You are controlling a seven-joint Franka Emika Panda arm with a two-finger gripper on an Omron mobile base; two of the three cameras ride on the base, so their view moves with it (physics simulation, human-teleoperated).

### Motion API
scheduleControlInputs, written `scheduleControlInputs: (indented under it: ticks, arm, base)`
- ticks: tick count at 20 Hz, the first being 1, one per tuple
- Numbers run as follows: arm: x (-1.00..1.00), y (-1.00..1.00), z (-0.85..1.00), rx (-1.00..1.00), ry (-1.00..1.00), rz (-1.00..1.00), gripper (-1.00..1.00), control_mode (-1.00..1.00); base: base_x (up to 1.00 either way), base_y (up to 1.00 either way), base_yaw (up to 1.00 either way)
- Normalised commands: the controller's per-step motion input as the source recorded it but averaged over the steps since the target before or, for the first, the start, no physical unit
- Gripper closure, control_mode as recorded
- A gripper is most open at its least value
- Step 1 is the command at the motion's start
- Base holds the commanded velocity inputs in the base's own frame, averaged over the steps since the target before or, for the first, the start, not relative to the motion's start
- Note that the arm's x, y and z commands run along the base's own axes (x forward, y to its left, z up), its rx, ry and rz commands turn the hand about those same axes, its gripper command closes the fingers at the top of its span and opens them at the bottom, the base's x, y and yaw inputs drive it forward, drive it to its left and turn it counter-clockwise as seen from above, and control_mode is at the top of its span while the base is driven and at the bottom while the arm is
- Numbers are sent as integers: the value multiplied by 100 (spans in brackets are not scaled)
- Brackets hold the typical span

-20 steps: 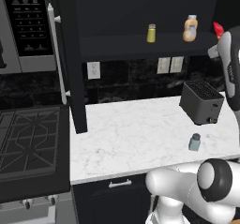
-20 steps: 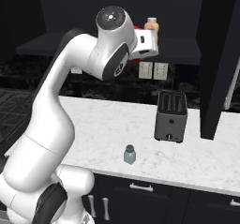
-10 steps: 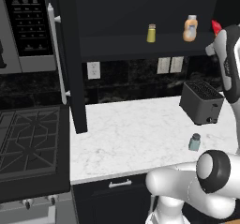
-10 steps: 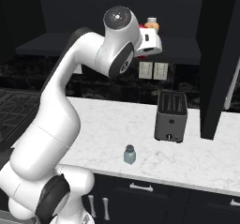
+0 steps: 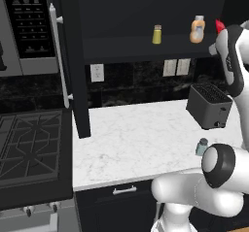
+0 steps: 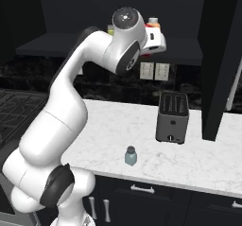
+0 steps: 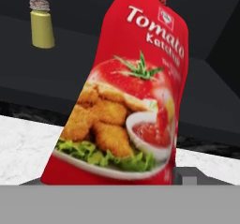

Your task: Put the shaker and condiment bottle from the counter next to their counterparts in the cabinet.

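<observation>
Halfway at best: the gripper [image 7: 110, 183], clamped on the ketchup bottle [image 7: 126, 92], is raised by the cabinet shelf [image 5: 141, 51]; the blue-grey shaker [image 6: 131, 155] waits near the counter's [image 6: 208, 161] front edge.

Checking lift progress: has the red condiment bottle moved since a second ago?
Yes. The condiment bottle has shifted left, closer to the orange-beige bottle in the cabinet.

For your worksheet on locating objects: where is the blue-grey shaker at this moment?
The shaker stands upright on the counter near its front edge, apart from the toaster behind it. In the left base view it sits at the right, beside the robot's base.
</observation>
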Motion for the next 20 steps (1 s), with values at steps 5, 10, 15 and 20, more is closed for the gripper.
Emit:
scheduleControlInputs:
  ticks: [5,10,15,20]
  arm:
    - [44,-9,-7,0,0,0,100,-100]
    - [46,-14,-2,0,0,0,100,-100]
    - [35,-23,0,0,0,0,100,-100]
    - [28,-26,0,0,0,0,100,-100]
  base:
    - [0,0,0]
    - [0,0,0]
    - [0,0,0]
    - [0,0,0]
